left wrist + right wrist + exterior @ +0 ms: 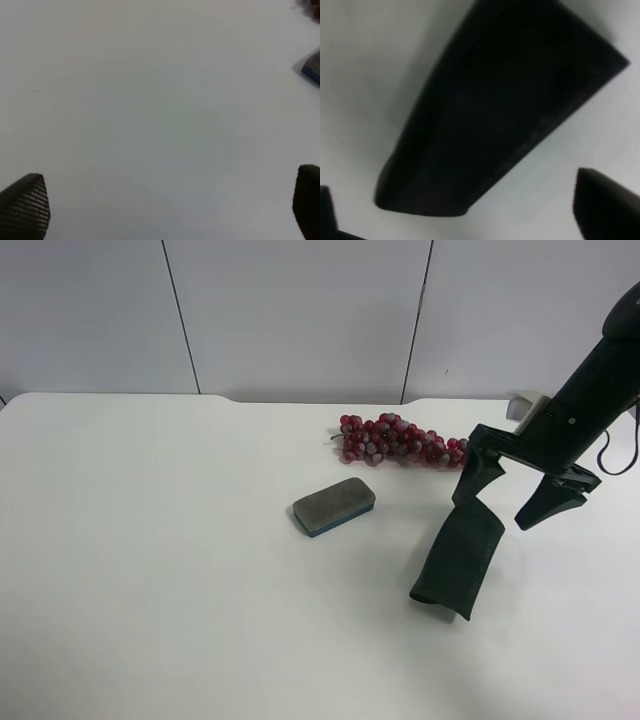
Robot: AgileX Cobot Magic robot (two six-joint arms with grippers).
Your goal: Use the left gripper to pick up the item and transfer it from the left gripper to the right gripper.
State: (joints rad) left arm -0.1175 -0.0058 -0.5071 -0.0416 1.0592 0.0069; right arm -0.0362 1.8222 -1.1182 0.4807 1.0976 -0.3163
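Observation:
The item, a long dark green-black pouch (460, 558), lies on the white table right of centre. It fills the right wrist view (490, 110). The arm at the exterior high view's right is my right arm. Its right gripper (512, 502) is open above the pouch's far end, with one finger (480, 475) at that end and the other off to the side. In the right wrist view the right gripper (465, 220) shows two tips set wide apart. The left gripper (167, 205) is open and empty over bare table. It is out of the exterior high view.
A grey felt eraser with a blue base (334, 506) lies left of the pouch; its corner shows in the left wrist view (314, 67). A red grape bunch (395, 439) lies behind. The white table (150, 540) ends at a grey wall.

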